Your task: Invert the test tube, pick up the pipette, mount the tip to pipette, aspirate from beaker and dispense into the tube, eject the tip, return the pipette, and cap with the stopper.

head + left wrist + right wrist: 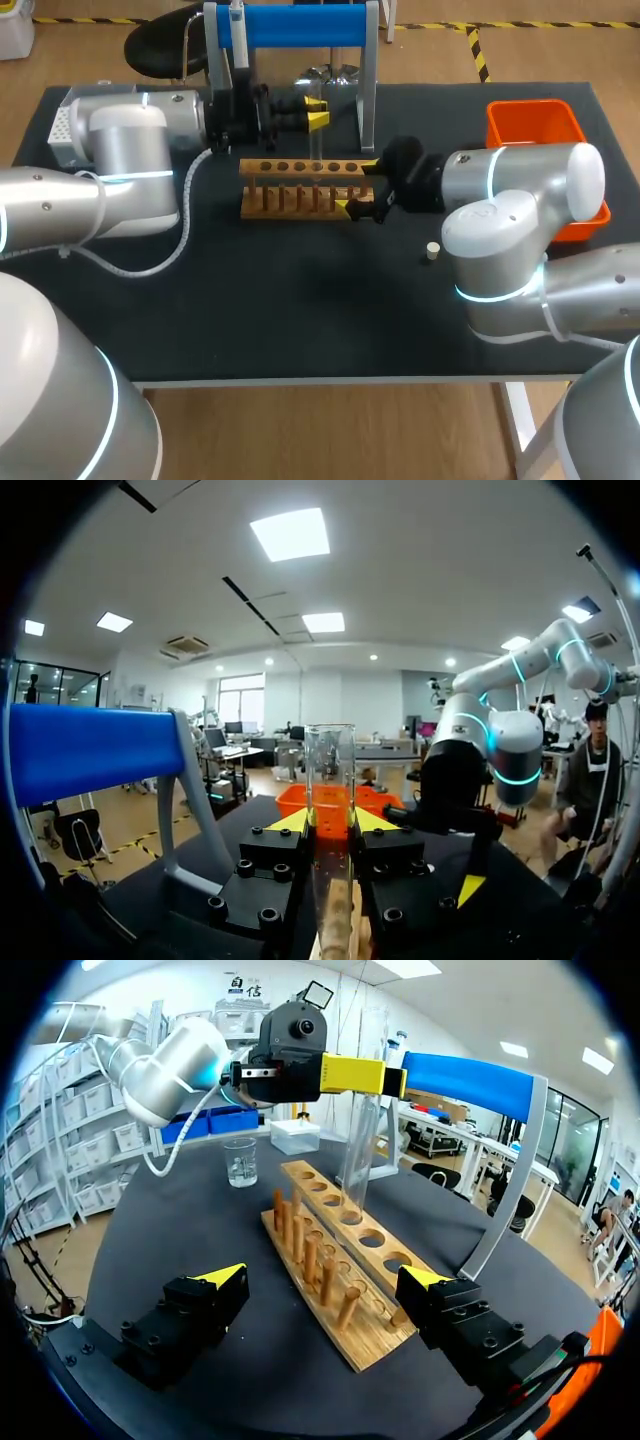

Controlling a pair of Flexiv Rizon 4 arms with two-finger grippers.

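Step 1, by my judgement: tube inversion, near finish. Left gripper [331, 825] clamped on test tube [330, 755], 2 yellow tips pinching it from both sides. Tube upright, open rim up, lower end at hole in rack [345, 1335]; depth unclear. Right gripper [325, 1280] fingers spread wide, rack end between them, untouched.

Next move likely: lower tube straight into hole, release, fetch pipette.

Tube clear, thin-walled, probably slippery. Rack pale wood, round holes, row of pegs. Beaker [240, 1160] small, clear, beyond rack. Stopper [433, 250] small cream plug on dark matte table [300, 320].
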